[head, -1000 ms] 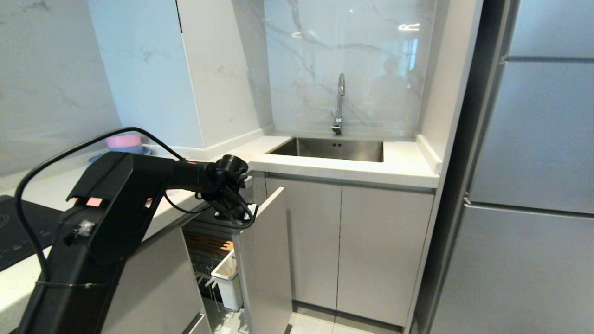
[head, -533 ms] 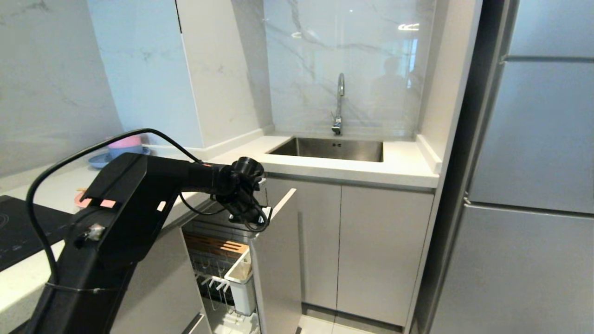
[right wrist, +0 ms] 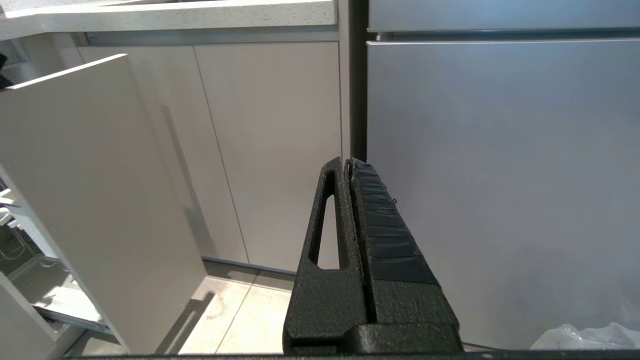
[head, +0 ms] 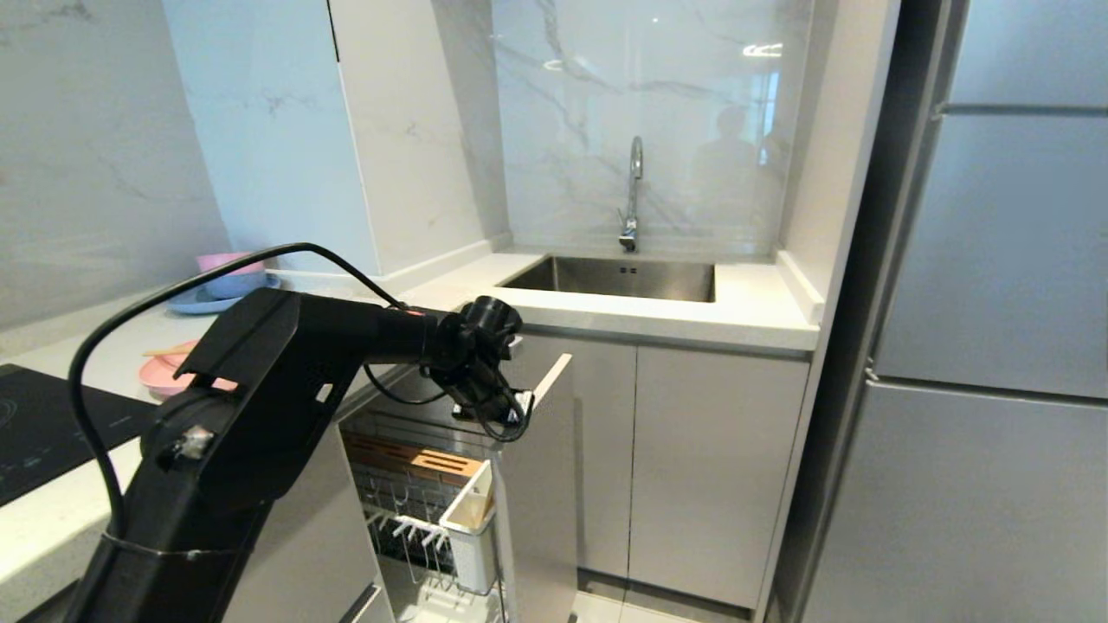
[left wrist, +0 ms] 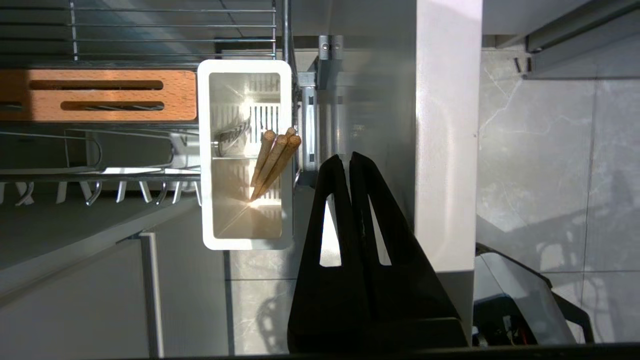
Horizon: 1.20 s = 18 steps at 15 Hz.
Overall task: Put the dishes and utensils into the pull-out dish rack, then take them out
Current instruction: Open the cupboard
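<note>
The pull-out dish rack (head: 407,510) stands partly drawn out under the counter, its grey front (head: 541,484) angled into the room. My left gripper (head: 506,415) is shut with nothing between its fingers and hangs just behind the front's top edge (left wrist: 445,150); the left gripper (left wrist: 346,157) points down. The chopsticks (left wrist: 274,160) stand in the white caddy (left wrist: 202,150), beside the wooden strip (left wrist: 100,95). A pink plate (head: 164,374) lies on the counter at the left. My right gripper (right wrist: 348,161) is parked, shut and empty.
A blue plate with stacked bowls (head: 221,281) sits at the counter's back left, beside a black hob (head: 35,424). The sink (head: 619,279) and tap are behind the rack. Closed cabinet doors (head: 675,459) and a tall fridge (head: 987,346) stand to the right.
The rack has slid further out of the cabinet, and my left gripper has moved the same way behind its front. More of the basket and caddy shows now.
</note>
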Motion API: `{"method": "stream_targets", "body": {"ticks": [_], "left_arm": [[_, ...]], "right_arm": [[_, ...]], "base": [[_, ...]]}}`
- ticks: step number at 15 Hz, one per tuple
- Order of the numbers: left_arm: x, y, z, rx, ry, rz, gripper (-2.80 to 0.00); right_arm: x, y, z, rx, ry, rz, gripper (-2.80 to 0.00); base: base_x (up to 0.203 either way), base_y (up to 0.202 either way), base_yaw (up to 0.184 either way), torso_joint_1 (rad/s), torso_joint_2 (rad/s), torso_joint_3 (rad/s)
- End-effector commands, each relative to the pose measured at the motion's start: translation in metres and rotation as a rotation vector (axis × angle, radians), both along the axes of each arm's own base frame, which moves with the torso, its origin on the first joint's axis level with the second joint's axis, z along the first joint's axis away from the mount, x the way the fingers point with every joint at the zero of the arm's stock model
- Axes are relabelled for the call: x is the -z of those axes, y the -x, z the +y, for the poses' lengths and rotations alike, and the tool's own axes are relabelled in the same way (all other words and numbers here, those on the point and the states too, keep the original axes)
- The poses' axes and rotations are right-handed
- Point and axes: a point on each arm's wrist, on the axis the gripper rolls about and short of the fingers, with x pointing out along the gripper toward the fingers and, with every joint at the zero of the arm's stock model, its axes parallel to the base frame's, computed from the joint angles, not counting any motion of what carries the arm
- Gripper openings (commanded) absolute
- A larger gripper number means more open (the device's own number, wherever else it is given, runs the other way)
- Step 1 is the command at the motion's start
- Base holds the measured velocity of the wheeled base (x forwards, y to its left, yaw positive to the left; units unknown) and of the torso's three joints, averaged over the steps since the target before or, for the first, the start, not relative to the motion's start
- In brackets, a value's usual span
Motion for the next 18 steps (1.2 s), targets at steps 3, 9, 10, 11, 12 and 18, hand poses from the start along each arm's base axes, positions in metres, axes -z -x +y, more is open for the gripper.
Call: {"method": "stream_targets", "body": {"ticks": [3,9,10,11,12,18], "left_arm": [[-0.003,0.006,-0.014,0.019,0.01,-0.003,-2.8],[-0.003,0.017,-0.041,0.01,0.015,-0.035,-2.8],[-0.003,0.02,-0.046,0.02,0.016,-0.034,-2.8],[-0.002,0.023,-0.052,0.036,0.017,-0.034,-2.8],[-0.001,0.027,-0.06,0.053,0.017,-0.033,-2.8],[0.001,0.04,-0.085,0.11,0.027,-0.041,-2.8]], "right_arm": [[0.0,0.0,0.0,0.0,-0.001,0.002,-2.8],[0.0,0.0,0.0,0.0,-0.001,0.002,-2.8],[0.0,0.0,0.0,0.0,-0.001,0.002,-2.8],[0.0,0.0,0.0,0.0,-0.001,0.002,-2.8],[0.0,0.0,0.0,0.0,-0.001,0.002,-2.8],[0.0,0.0,0.0,0.0,-0.001,0.002,-2.8]], "base": [[0.0,0.0,0.0,0.0,0.0,0.0],[0.0,0.0,0.0,0.0,0.0,0.0],[0.0,0.0,0.0,0.0,0.0,0.0],[0.0,0.0,0.0,0.0,0.0,0.0],[0.0,0.0,0.0,0.0,0.0,0.0],[0.0,0.0,0.0,0.0,0.0,0.0]]}}
